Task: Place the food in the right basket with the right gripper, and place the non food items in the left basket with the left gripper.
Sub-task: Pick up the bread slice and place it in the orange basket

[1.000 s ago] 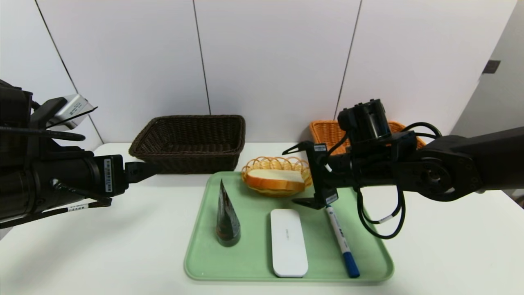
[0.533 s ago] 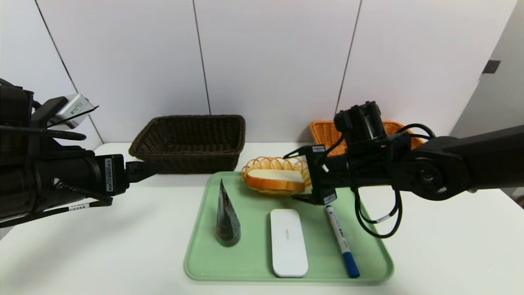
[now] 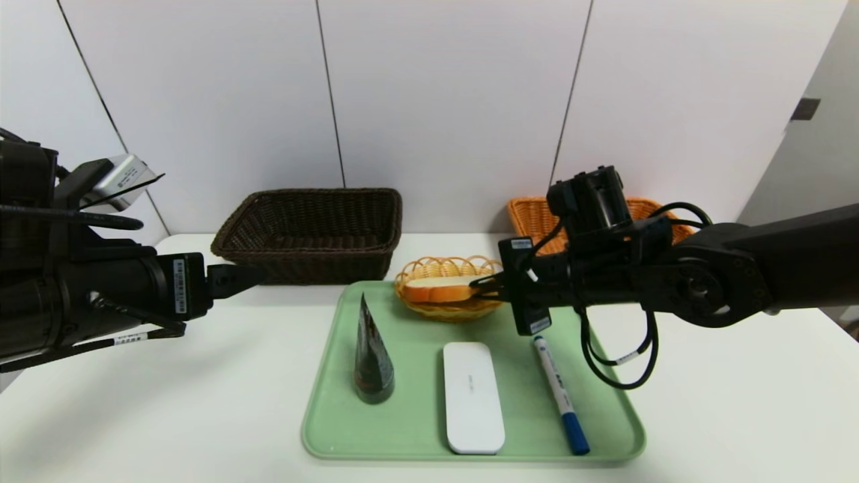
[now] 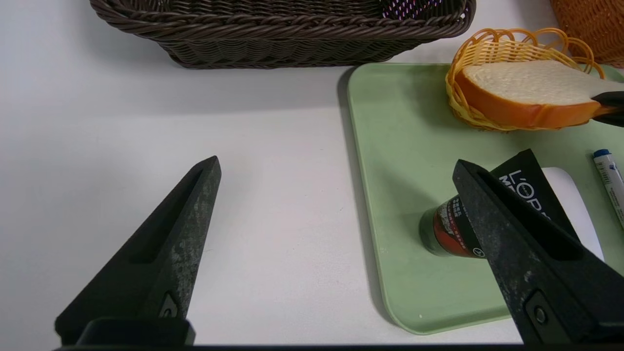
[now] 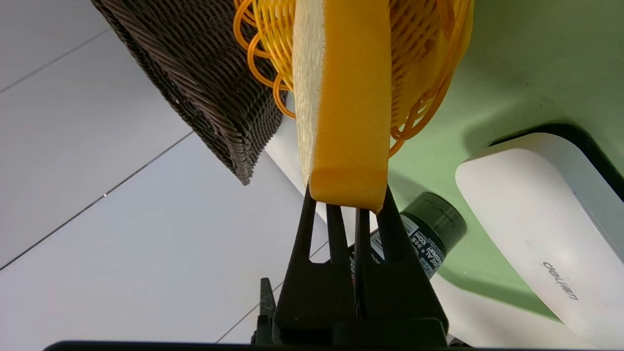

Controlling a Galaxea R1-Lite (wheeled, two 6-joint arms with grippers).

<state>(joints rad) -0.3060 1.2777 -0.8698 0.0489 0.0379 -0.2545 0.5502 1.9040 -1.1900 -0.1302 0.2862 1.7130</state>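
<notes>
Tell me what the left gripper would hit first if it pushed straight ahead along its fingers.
Probably bare table: the left gripper is open, aimed slightly downward between dark basket and green tray. Depth is unclear.

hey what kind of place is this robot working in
Probably a lab or test bench, not a home: a bare white table against plain white wall panels, with a green tray of sorting props between two baskets.
</notes>
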